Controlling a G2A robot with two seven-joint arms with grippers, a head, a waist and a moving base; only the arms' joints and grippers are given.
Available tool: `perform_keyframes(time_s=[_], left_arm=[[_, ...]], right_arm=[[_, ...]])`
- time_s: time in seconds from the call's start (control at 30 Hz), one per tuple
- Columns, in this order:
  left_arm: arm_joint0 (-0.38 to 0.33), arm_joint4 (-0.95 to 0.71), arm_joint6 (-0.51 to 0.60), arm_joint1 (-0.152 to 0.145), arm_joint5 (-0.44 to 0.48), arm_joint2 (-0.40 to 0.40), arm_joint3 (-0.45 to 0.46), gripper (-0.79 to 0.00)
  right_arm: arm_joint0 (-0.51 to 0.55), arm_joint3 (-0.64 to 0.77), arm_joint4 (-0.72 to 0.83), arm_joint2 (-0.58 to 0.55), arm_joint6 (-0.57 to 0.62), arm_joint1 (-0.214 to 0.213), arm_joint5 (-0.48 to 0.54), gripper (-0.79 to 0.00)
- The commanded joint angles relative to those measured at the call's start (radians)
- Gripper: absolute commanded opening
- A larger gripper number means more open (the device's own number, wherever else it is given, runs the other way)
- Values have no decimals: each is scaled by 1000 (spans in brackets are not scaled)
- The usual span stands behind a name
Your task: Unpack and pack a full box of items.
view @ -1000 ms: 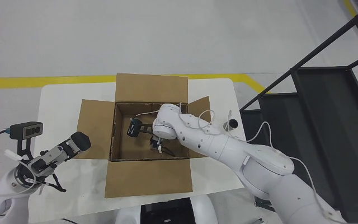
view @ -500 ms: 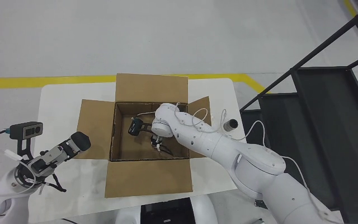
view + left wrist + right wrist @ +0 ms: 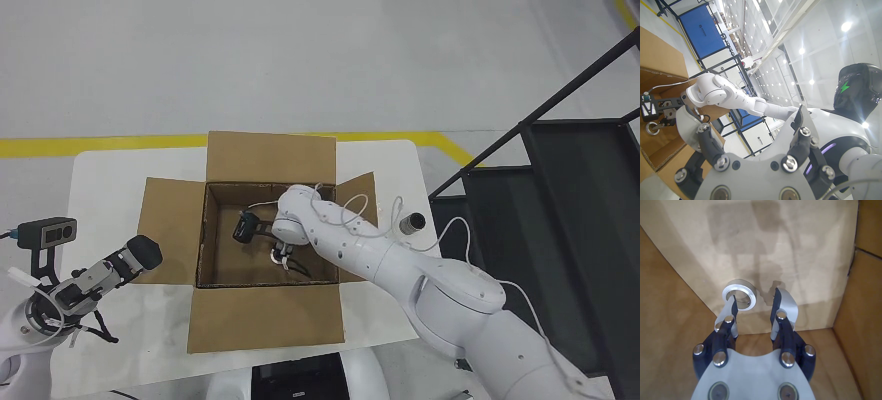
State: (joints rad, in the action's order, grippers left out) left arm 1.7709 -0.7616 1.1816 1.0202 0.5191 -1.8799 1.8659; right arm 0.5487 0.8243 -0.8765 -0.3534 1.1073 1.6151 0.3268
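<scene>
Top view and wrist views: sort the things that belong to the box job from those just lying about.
Job: cardboard box; metal ring inside it; right gripper, open at the ring; left gripper, open, outside the box.
Just there: white table; yellow floor line; black steps.

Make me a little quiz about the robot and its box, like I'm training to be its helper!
1. Fill in the gap: the left gripper is ____ (open or shut).
2. Where is the ring? A: in the box. B: in the left gripper. C: outside the box.
3. True or false: the right gripper is shut on the ring.

Key: 1 open; 2 A; 3 false, the right gripper is open with the ring by one finger.
</scene>
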Motion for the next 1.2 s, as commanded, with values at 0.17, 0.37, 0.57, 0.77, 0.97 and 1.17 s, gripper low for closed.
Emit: perform_keyframes(time_s=[0.17,0.37,0.57,0.77,0.97,1.17], left_arm=[[0,0,0,0,0,0,0,0],[0,0,0,0,0,0,0,0],[0,0,0,0,0,0,0,0],[0,0,0,0,0,0,0,0],[0,0,0,0,0,0,0,0],[0,0,0,0,0,0,0,0]], right_arm=[[1,-33,-8,-3,-12,15,14,-474],[4,-55,-19,-2,-23,28,31,-748],[-2,-64,-32,-9,-29,35,38,-785],[-11,-13,-63,-43,-11,17,8,-785],[0,129,-105,-99,60,-30,20,-785],[66,381,-99,-238,146,-117,116,-785]])
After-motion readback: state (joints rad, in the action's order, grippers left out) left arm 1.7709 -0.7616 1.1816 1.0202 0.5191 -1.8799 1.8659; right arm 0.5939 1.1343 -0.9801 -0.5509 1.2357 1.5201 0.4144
